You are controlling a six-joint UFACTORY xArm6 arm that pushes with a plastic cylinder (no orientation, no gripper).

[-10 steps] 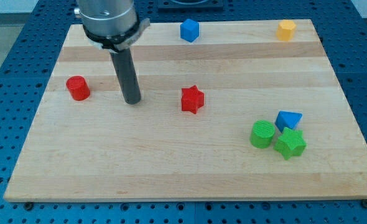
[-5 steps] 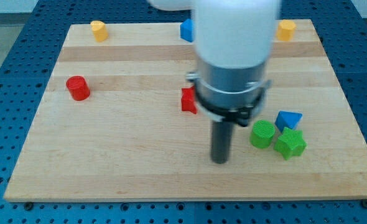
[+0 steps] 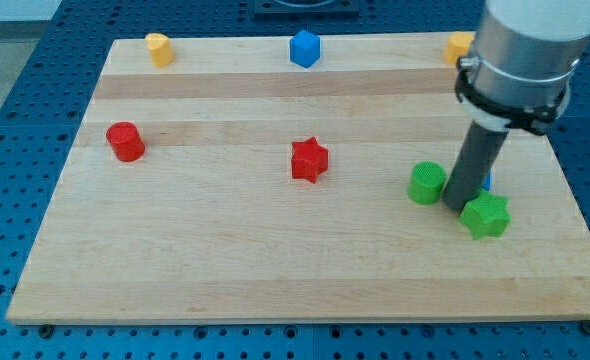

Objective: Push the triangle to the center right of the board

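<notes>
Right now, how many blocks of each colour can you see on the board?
Red: 2, the cylinder and the star.
Green: 2, the cylinder and the star.
Yellow: 2, one at top left, one at top right.
Blue: 2, one at the top, one sliver behind my tip.
Total: 8.

the arm (image 3: 523, 40) is a thick grey cylinder with a smooth metal look. a black ring closes its lower edge, with a small tab at the left side. under it comes a straight dark rod, ending in my tip (image 3: 459, 206).
</notes>
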